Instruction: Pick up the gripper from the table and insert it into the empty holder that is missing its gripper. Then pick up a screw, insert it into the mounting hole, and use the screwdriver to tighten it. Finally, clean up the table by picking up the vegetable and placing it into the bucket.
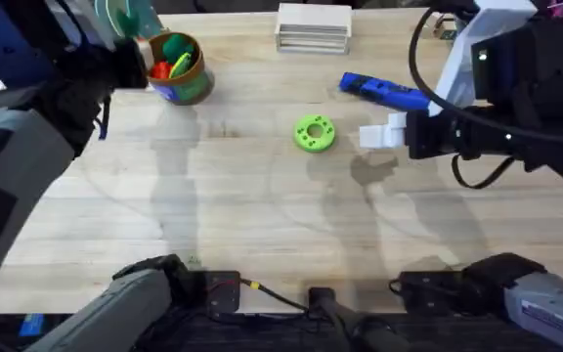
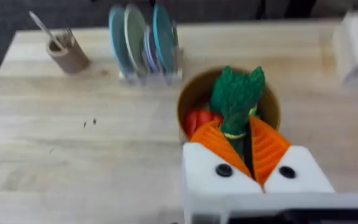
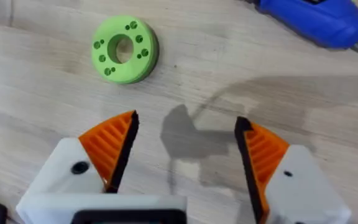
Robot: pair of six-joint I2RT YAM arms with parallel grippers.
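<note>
In the left wrist view my left gripper [image 2: 236,127] is shut on the green vegetable [image 2: 235,93], which sticks up between its orange ribbed pads. It hangs right over the bucket [image 2: 188,102], where a red piece lies inside. From overhead the bucket [image 1: 190,86] stands at the back left under the left arm. My right gripper [image 3: 186,121] is open over bare table [image 3: 36,81], both white finger bases carrying orange pads; overhead it [image 1: 377,136] sits right of centre. The blue screwdriver [image 1: 384,91] lies just behind it. The loose gripper piece and the screw are out of view.
A green round disc with holes [image 1: 314,133] lies at the table's middle, left of the right gripper. A white box [image 1: 313,27] stands at the back edge. A rack of plates [image 2: 143,40] and a tan wooden cup [image 2: 67,53] stand behind the bucket.
</note>
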